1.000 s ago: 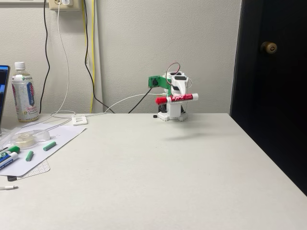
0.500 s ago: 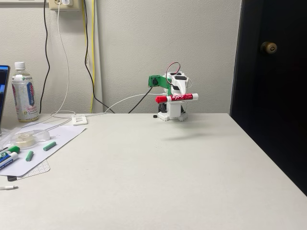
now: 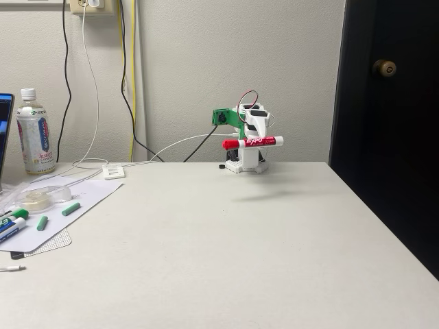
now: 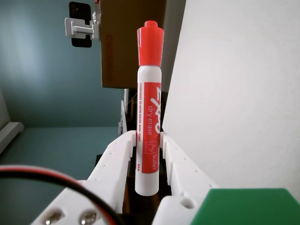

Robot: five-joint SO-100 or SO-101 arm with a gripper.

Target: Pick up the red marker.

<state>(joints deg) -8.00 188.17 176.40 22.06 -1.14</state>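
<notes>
In the fixed view, a pale table (image 3: 226, 260) fills the lower frame, its near and middle stretches bare. At the lower left edge lie a sheet of paper (image 3: 65, 209), two small green chalk-like pieces (image 3: 70, 208), green-capped white markers (image 3: 12, 221) and a roll of clear tape (image 3: 34, 199). Farther back at the left stands a drink bottle (image 3: 34, 133) with a white cap; its label is too small to read. A dark door (image 3: 391, 123) with a round knob runs down the right side, close beside the table's right edge. At the table's far edge, centre frame, the white and green arm (image 3: 247, 137) stands before a wall hung with cables (image 3: 130, 82) from an outlet at upper left. Its gripper (image 3: 251, 142) is clamped on the red marker (image 3: 252, 142), held level, clear above the table, cap towards frame left. In the wrist view the white fingers (image 4: 117, 159) pinch the barrel's lower part; the marker (image 4: 149, 108) stands upright in frame, red cap on top. Its red label reads "dry erase" and "bullet".
</notes>
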